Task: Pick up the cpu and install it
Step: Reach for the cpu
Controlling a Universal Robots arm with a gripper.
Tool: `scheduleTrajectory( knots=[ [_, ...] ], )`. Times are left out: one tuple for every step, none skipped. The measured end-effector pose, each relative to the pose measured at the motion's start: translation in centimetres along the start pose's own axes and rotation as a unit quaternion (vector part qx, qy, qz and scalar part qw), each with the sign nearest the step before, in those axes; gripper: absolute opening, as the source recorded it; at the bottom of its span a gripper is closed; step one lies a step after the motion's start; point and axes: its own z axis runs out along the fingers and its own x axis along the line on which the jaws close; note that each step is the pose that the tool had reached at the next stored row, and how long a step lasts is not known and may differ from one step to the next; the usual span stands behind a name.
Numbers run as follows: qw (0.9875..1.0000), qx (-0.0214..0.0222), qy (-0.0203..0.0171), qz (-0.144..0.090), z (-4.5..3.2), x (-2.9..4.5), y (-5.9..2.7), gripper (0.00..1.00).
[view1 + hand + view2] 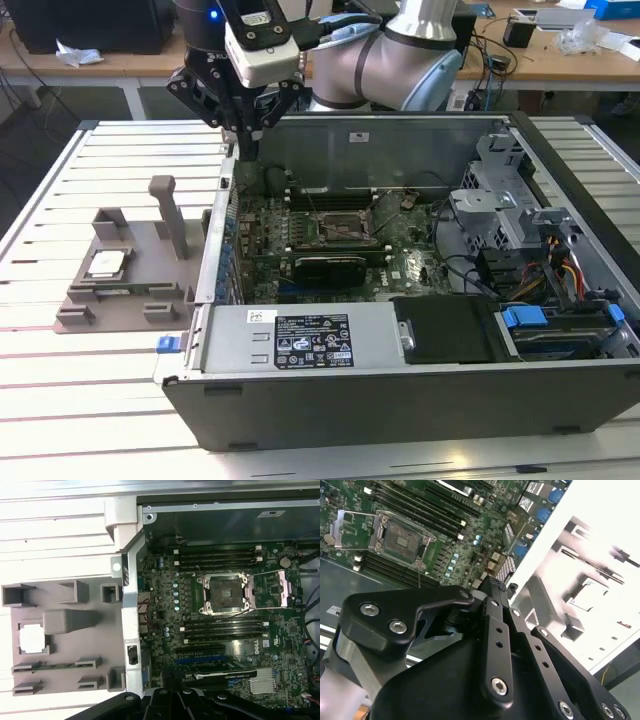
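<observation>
Lying open on a slatted table [100, 400], one computer case [400, 400] shows its single processor socket [335, 228] empty. The one cpu [104, 264] sits flat in a recess of one grey holder [120, 295] just beside the case, on the exterior view's left. Farther back, the lone arm's gripper [245, 140] hangs over the case's far corner, fingers pinched together on nothing.

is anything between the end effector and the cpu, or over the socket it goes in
Nothing covers the cpu, which lies open in the grey holder. The holder's upright post stands between it and the end effector above the case wall. The socket looks open and empty.
</observation>
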Motion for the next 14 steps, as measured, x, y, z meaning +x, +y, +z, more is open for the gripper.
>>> scheduleTrajectory(
  knots=[
    [1.0000,0.0000,-0.0001,0.000,0.00,0.42,-0.03,0.11],
    [1.0000,0.0000,0.0000,0.000,-0.01,0.75,-0.05,0.11],
    [1.0000,-0.0001,-0.0001,0.000,-0.01,1.07,-0.08,0.11],
    [1.0000,0.0000,-0.0001,0.000,-0.02,1.36,-0.10,0.11],
    [1.0000,-0.0001,-0.0001,0.000,-0.02,1.54,-0.11,0.11],
    [1.0000,-0.0001,-0.0001,0.000,-0.02,1.70,-0.13,0.11],
    [1.0000,-0.0001,-0.0001,0.000,-0.02,1.90,-0.14,0.11],
    [1.0000,-0.0001,0.0000,0.000,-0.03,2.05,-0.15,0.11],
    [1.0000,-0.0001,-0.0001,0.000,-0.03,2.18,-0.16,0.11],
    [1.0000,-0.0001,-0.0001,0.000,-0.03,2.30,-0.17,0.11],
    [1.0000,-0.0001,-0.0001,0.000,-0.03,2.55,-0.19,0.11],
    [1.0000,-0.0001,-0.0001,0.000,-0.04,2.77,-0.21,0.11],
    [1.0000,-0.0001,-0.0001,0.000,-0.05,3.06,-0.23,0.11],
    [1.0000,-0.0001,-0.0001,0.000,-0.05,3.29,-0.24,0.11]
  ],
)
